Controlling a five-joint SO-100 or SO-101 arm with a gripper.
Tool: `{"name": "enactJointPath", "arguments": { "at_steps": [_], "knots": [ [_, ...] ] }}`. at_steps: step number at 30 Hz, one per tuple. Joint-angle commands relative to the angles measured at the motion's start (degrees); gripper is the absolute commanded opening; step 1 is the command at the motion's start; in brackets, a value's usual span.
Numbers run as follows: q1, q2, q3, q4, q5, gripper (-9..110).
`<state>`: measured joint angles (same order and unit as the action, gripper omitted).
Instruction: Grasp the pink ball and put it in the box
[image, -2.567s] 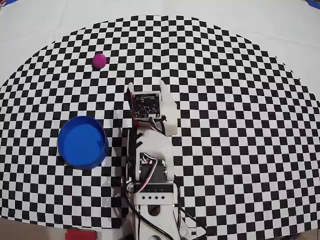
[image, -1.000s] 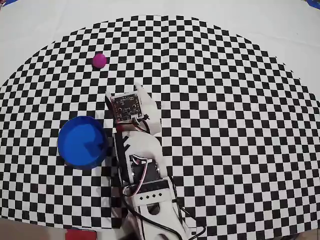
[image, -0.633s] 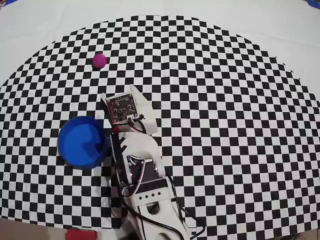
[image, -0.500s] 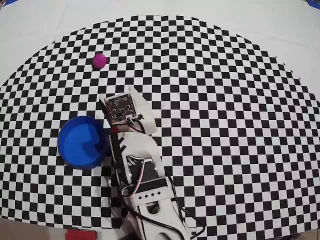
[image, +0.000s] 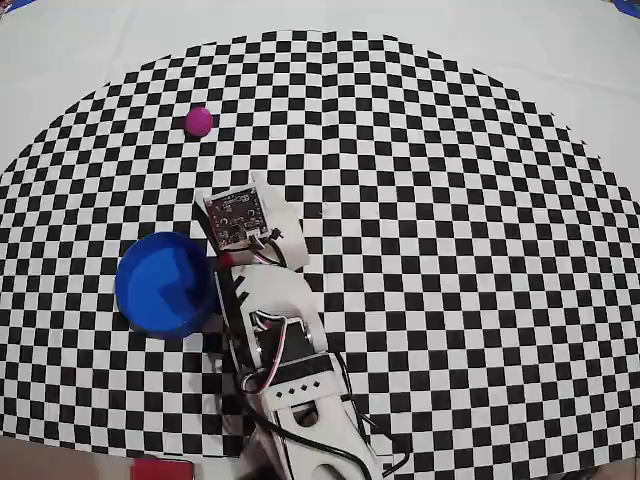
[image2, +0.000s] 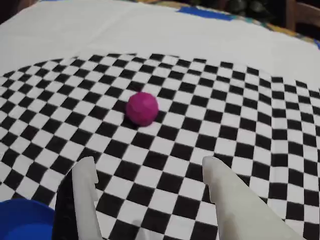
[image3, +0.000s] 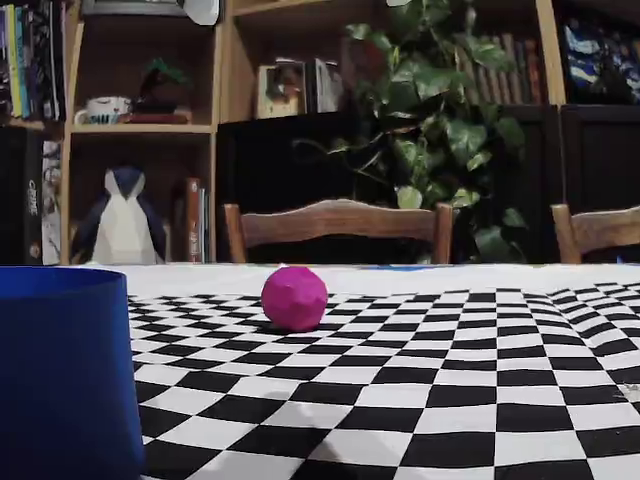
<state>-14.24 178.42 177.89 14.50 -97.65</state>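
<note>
Looking down the wrist view, the pink ball (image2: 142, 108) sits out ahead of the tool (image2: 150, 175) and a bit left of its centreline, fingers part open, empty, nothing touching yet.

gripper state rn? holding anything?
Gripper: open and empty; the pink ball sits on the checkered mat ahead of the fingers, untouched.
</note>
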Motion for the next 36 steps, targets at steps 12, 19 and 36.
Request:
{"name": "enactJointPath", "arguments": {
  "at_steps": [12,19,36],
  "knots": [
    [-0.4,-0.4,0.4,-1.1,3.6,24],
    [-0.1,-0.5,0.4,-1.1,4.4,24],
    [-0.4,-3.9,0.4,-3.2,4.6,24]
  ]
}}
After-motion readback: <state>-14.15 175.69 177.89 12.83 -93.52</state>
